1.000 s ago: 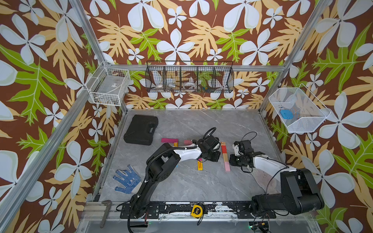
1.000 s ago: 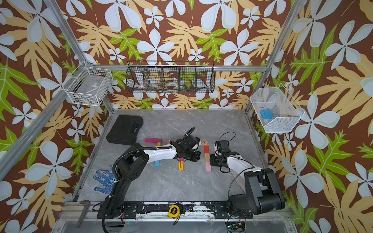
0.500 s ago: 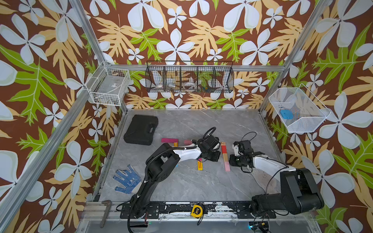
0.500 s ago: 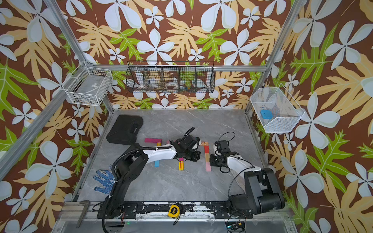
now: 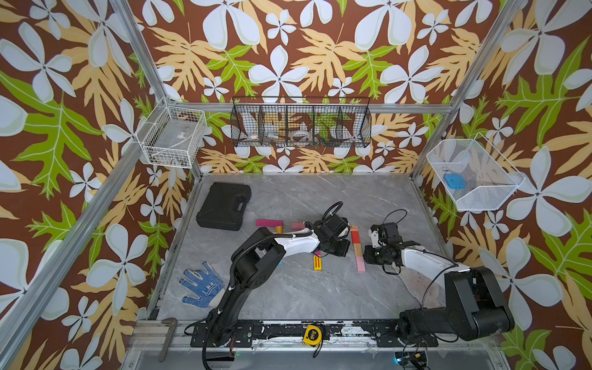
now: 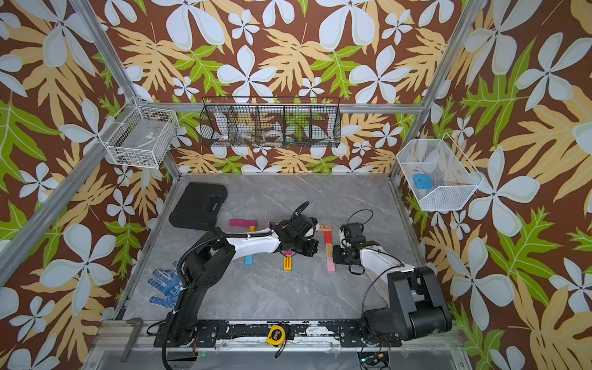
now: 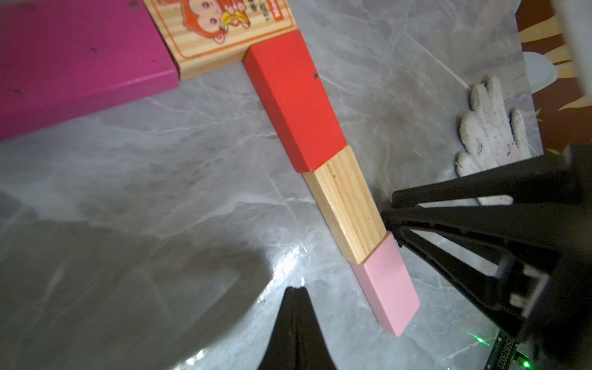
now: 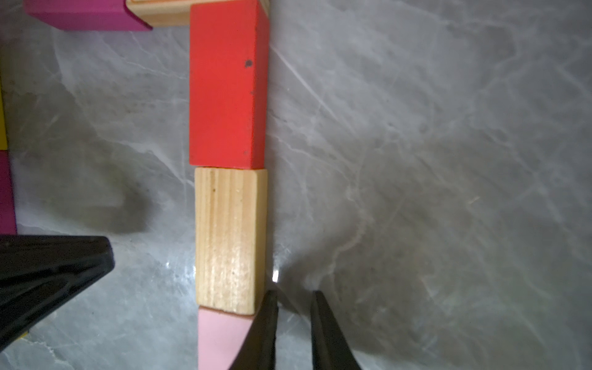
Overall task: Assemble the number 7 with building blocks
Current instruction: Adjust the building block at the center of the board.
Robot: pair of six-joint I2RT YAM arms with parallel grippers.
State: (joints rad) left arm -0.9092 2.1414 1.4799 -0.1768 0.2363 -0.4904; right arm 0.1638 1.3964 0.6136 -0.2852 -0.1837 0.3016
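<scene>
Both arms reach low over the table (image 5: 320, 288), flanking a column of red block (image 8: 227, 89), plain wood block (image 8: 230, 237) and pink block (image 7: 387, 285), laid end to end. The column meets a monkey-printed block (image 7: 224, 28) and a magenta block (image 7: 73, 54). The left gripper (image 7: 296, 320) is clenched and empty. The right gripper (image 8: 293, 320), narrowly parted, holds nothing beside the wood block.

Bright, even light from overhead fills both top views. The wallpaper colours are crisp, the grey tabletop (image 5: 320, 198) is free of harsh glare, and only soft shadows pool under the arms at mid-frame. The aluminium post (image 5: 137, 57) at upper left runs straight, so there is little warping at the edges.

The left wrist view is dimmer. A broad dark shadow covers the marble, a white hot spot flares beside the pink block (image 7: 387, 285), and the magenta block (image 7: 64, 57) near the lens looks soft.

In the right wrist view a small glint sits by the wood block (image 8: 230, 237), and the right gripper (image 8: 293, 301) is soft-edged.
</scene>
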